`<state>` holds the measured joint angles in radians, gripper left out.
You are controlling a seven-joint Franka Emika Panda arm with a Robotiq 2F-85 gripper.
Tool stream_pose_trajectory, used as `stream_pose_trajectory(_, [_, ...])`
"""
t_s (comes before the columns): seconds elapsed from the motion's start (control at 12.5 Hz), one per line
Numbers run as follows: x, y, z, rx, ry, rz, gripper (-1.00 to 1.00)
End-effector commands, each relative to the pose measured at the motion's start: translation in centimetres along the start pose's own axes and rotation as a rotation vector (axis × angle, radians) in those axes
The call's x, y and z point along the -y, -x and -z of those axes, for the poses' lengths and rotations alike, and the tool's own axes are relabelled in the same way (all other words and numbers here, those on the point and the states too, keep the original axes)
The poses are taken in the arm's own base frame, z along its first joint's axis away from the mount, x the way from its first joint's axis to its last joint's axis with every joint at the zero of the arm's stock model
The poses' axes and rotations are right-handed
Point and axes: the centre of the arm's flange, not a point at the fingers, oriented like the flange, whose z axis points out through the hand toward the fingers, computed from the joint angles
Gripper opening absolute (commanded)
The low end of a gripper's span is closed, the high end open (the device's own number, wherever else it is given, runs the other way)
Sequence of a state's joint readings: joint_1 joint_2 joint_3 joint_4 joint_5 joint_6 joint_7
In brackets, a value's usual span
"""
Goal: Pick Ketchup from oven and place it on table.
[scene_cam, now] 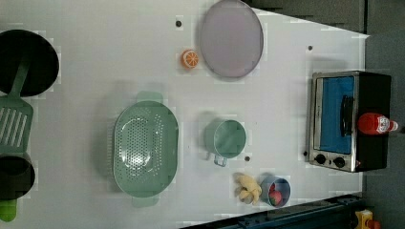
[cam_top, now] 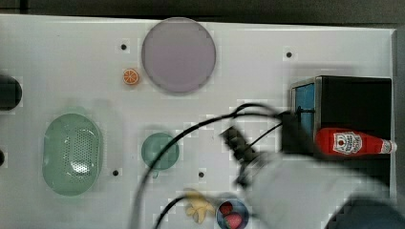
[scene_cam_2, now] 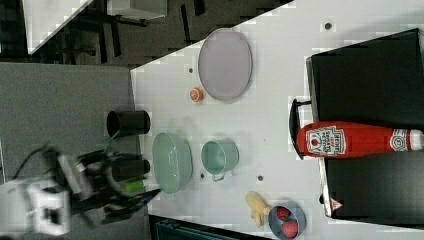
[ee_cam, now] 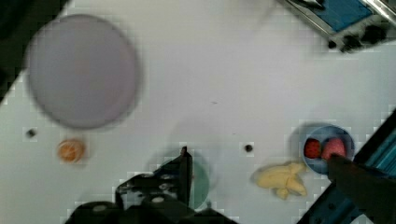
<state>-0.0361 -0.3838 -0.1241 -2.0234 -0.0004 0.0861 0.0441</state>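
Observation:
The ketchup (cam_top: 352, 142) is a red bottle with a white cap, lying on its side on top of the black oven (cam_top: 356, 102), cap toward the top view's right. It also lies across the oven (scene_cam_2: 370, 70) roof as the ketchup (scene_cam_2: 350, 140) in the right view, and as the ketchup (scene_cam: 375, 123) in the left view. The oven's (scene_cam: 334, 119) blue glass door is closed. My gripper (ee_cam: 259, 154) is open and holds nothing, high over the white table (cam_top: 71, 47) near a green cup (ee_cam: 201, 179). My blurred arm (cam_top: 296, 183) crosses the top view's lower right.
On the table are a grey plate (cam_top: 178, 55), an orange slice (cam_top: 131, 76), a green colander (cam_top: 71, 153), the green cup (cam_top: 160, 150), a banana (cam_top: 198, 205) and a blue bowl (cam_top: 232, 214) of strawberries. A black holder (scene_cam: 26, 62) and green spatula (scene_cam: 14, 124) lie at the left view's left.

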Motion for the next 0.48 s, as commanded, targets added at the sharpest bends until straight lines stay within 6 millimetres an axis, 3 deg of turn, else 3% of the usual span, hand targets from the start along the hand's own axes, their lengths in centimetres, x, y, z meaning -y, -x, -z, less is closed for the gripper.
stream_pose_trajectory(0.08, [-4.7,-5.8,-2.7,0.014,-0.030,-0.108,1.00])
stream_pose_trajectory(0.16, [-6.2,-9.3,-3.7,-0.047,-0.051,-0.162,1.00])
stream_pose_trajectory(0.48, [-9.2,-15.8,-7.6,-0.108,-0.059,-0.279,1.00])
